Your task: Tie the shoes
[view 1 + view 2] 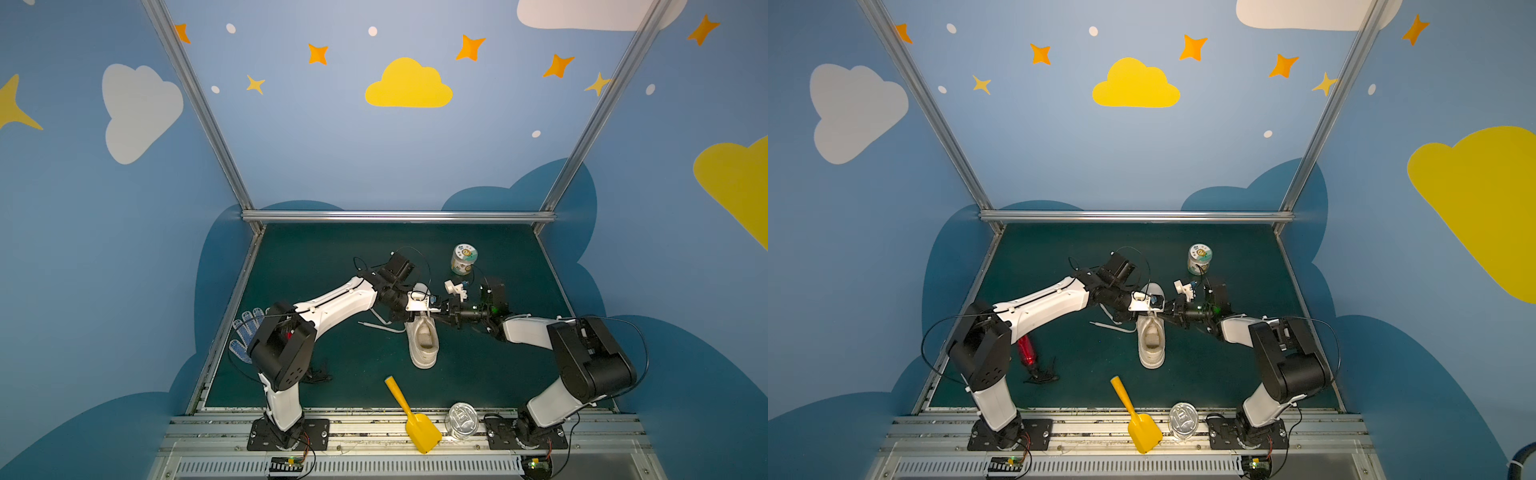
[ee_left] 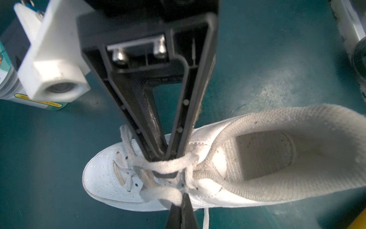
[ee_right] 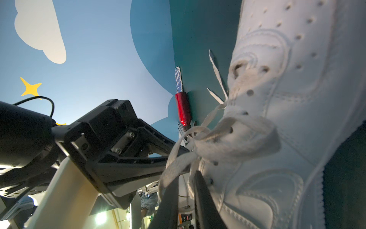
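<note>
The white sneaker (image 1: pixel 424 345) (image 1: pixel 1152 345) lies mid-mat in both top views, toe toward the back wall. Both grippers meet over its lace area. In the left wrist view my left gripper (image 2: pixel 181 202) is shut on a fold of white lace (image 2: pixel 164 193) on top of the shoe. My right gripper (image 2: pixel 167 158) comes in from the other side, and a lace band (image 2: pixel 168 166) wraps across its fingertips. The right wrist view shows the right gripper (image 3: pixel 185 178) with a narrow gap between its fingers, lace draped over one finger (image 3: pixel 170 196). Loose lace ends (image 1: pixel 380 327) trail left on the mat.
A teal-labelled jar (image 1: pixel 464 259) stands behind the right arm. A yellow scoop (image 1: pixel 411 417) and a metal can (image 1: pixel 461 419) lie at the front edge. A blue-dotted glove (image 1: pixel 245 336), a red bottle (image 1: pixel 1026 350) and a small black item (image 1: pixel 1042 376) sit by the left arm.
</note>
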`<move>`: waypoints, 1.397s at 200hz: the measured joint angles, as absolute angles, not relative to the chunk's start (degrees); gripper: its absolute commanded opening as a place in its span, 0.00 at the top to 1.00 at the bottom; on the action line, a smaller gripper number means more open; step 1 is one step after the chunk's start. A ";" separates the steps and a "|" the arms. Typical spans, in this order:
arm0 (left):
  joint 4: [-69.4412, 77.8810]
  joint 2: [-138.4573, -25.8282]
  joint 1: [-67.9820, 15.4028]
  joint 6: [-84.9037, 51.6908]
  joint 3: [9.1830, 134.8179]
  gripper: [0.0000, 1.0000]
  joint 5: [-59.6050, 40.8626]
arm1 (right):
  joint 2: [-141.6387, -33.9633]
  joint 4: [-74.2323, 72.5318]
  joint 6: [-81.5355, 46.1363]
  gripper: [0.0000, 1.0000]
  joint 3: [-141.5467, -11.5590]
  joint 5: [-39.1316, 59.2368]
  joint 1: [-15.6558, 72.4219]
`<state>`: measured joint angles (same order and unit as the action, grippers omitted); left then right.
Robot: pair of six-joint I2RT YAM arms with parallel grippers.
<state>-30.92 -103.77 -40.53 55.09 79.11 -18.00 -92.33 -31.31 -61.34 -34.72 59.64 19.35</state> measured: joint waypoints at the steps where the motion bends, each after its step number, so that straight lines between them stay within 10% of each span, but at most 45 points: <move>1: -30.92 -103.79 -40.56 55.09 79.11 0.97 -18.00 | -92.33 -31.31 -61.32 0.82 -34.72 59.64 19.35; 279: -31.94 -106.52 -41.71 54.00 81.95 0.97 -17.72 | -94.13 -32.80 -61.95 0.87 -35.55 60.71 19.88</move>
<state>-31.94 -106.52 -41.71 54.00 81.95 -17.72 -94.13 -32.80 -61.95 -35.55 60.71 19.88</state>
